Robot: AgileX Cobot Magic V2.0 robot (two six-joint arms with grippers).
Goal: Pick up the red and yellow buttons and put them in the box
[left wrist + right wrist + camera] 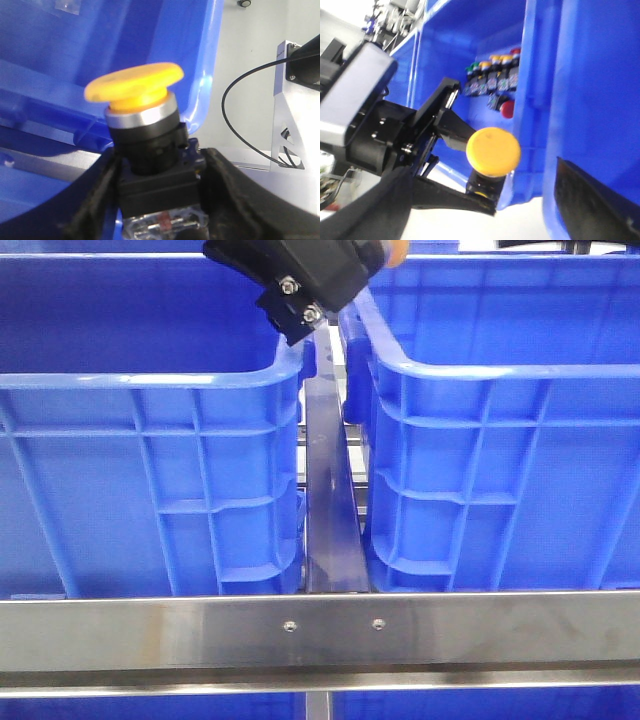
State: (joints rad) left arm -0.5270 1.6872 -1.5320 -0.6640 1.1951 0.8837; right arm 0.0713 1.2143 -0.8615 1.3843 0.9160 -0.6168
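Left gripper [160, 200] is clamped on the black square body of the yellow mushroom-head push button [134, 87]; both black fingers [97, 195] press its sides in the left wrist view. Right gripper [485, 200]: only finger edges show in its own view, can't tell whether it's parted or closed, nothing seen in it

Position: the held button is up in the air near the thick rolled rims, about over the gap between the two deep blue ribbed plastic crates. Front view shows only the black wrist housing at top centre, with a sliver of orange-yellow cap [396, 252] beside it

Risks:
- release over the gap → button drops between the crates onto the steel rail [330, 490] instead of into a box. Needs to be clearly inside a rim first
- low travel across the rim → wide cap or gripper clips the plastic edge and twists the part in the grip
- grip is low on the body with a top-heavy cap; a jolt could tilt it

Containers:
- right blue crate [500, 440]: interior not visible from the front
- left blue crate [150, 440]: same
- right wrist view looks into one crate [470, 45]: a row of push buttons [490, 75] against the far wall, green, yellow and red caps, plus a loose dark red mushroom button [507, 107] just below the row. Which crate this is I can't say for certain
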